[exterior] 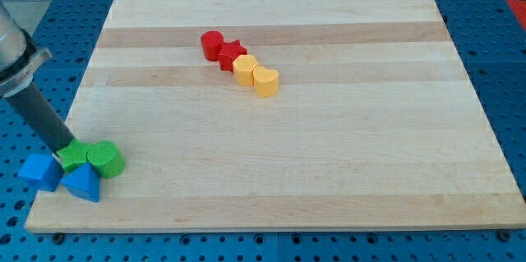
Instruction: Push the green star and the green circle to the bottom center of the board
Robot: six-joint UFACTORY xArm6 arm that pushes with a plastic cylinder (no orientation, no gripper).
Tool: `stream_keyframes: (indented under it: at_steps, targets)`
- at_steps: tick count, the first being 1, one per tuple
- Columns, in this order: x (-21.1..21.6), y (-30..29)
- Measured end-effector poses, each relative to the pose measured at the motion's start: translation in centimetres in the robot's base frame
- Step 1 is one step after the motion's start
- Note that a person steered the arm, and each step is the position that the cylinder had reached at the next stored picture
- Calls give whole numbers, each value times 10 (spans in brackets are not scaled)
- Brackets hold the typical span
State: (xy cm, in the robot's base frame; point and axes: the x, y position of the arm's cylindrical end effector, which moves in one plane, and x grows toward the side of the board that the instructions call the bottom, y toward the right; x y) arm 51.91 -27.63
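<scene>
my tip [63, 150] is sitting at the lower left of the frame, at the board's left edge. the arm carries no claw, so there is nothing released, clenched or grasping here; the dark rod [43, 117] is simply slanting down from the upper left to that point. the tip is meeting the upper left side of the green star [75, 157], though actual contact cannot be confirmed.

the green star is lying just beside the green circle [106, 158], the 2 appearing to touch, with the circle on the star's right. both are resting in the lower left corner area of the wooden board [329, 163], well apart from the bottom middle of the board.

2 blue blocks are crowding them. the blue cube-like block [40, 171] is sitting left of and slightly below the star, hanging over the board's left edge onto the blue perforated table [12, 217]. the blue triangle [82, 183] is lying directly below the star and circle, touching or nearly touching both.

in the upper middle of the frame, 4 blocks are forming a diagonal row running down to the right: a red circle [212, 44], a red star [232, 54], a yellow rounded block [245, 71] and a yellow heart [265, 81], each touching its neighbour.
</scene>
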Motion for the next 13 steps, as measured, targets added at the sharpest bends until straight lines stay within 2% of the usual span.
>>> stream_keyframes:
  at_steps: [2, 3, 5, 9, 13]
  targets:
    - [0, 61]
    - [-9, 57]
    - [-34, 7]
    - [24, 7]
    - [41, 55]
